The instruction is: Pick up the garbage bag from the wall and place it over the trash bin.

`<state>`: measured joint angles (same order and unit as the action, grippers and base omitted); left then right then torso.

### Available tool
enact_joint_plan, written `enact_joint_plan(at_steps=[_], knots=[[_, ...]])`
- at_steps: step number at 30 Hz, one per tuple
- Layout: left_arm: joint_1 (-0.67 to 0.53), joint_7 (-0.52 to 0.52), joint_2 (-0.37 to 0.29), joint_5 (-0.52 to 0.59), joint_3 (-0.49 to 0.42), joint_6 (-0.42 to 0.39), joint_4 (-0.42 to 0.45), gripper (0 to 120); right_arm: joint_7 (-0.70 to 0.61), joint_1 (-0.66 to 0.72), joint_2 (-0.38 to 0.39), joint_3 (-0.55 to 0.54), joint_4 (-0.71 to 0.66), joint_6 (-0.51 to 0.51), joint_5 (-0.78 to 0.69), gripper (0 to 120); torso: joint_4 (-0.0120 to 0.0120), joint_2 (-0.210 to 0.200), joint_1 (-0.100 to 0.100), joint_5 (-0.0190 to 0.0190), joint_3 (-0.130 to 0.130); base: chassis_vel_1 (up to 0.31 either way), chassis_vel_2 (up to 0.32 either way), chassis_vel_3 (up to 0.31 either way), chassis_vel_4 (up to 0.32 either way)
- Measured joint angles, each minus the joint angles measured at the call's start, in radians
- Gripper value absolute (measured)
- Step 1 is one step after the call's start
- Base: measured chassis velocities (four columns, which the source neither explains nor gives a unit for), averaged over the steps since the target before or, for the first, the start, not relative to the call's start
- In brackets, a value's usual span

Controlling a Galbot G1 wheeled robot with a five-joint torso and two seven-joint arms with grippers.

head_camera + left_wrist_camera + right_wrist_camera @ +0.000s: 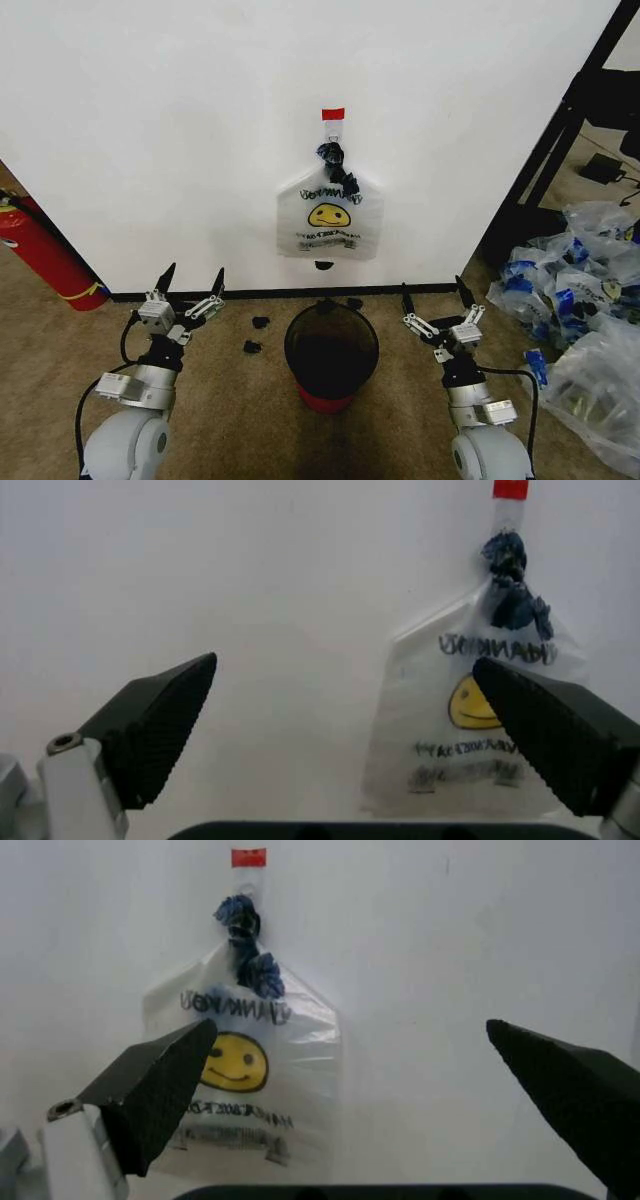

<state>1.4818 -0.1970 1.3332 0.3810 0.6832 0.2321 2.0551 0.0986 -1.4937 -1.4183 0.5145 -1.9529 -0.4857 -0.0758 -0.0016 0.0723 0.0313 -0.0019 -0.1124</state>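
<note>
Head view: the garbage bag (pixel 329 215) is hung lengthwise down the wall (pixel 180 120) beneath red tape (pixel 332 114), above the trash bin (pixel 331 352); the left gripper (pixel 187 288) and right gripper (pixel 436 302) are held spread. Wrist views: the bag's knotted top is seen uppermost.

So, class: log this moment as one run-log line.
bag: hanging on wall | bin: on floor below, unlined | left gripper: open, raised facing wall | right gripper: open, raised facing wall
</note>
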Motion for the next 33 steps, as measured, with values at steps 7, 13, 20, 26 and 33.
enact_joint_plan(at_steps=[7,13,20,26,33], knots=[[0.016,0.001,0.022,-0.014,-0.001,0.013,0.013,100,-0.006,0.028,0.006,-0.018,0.019,-0.014,-0.009,100,0.0,0.0,0.0,0.0,0.0,0.0,0.0,0.0,0.0],[0.025,0.001,0.027,-0.022,0.001,0.014,0.028,100,-0.007,0.041,0.006,-0.035,0.032,-0.015,-0.017,100,0.0,0.0,0.0,0.0001,0.0,0.0,0.0,0.0,0.0],[0.026,0.001,0.032,-0.029,0.003,0.016,0.025,100,-0.007,0.072,0.009,-0.048,0.06,-0.017,-0.024,100,0.0,0.0,0.0,0.0,0.0,0.0,0.0,0.0,0.0],[0.02,0.002,0.034,-0.042,-0.008,0.016,0.019,100,-0.028,0.161,0.061,-0.124,0.151,-0.019,-0.153,100,-0.0003,0.0,0.0,-0.0001,0.0,0.0,0.0,0.0,0.0],[0.018,0.002,0.031,-0.06,-0.019,0.016,0.013,100,0.039,0.43,0.118,-0.368,0.391,-0.064,-0.456,100,0.0002,0.0,0.0,0.0001,0.0,0.0,0.0,0.0,0.0]])
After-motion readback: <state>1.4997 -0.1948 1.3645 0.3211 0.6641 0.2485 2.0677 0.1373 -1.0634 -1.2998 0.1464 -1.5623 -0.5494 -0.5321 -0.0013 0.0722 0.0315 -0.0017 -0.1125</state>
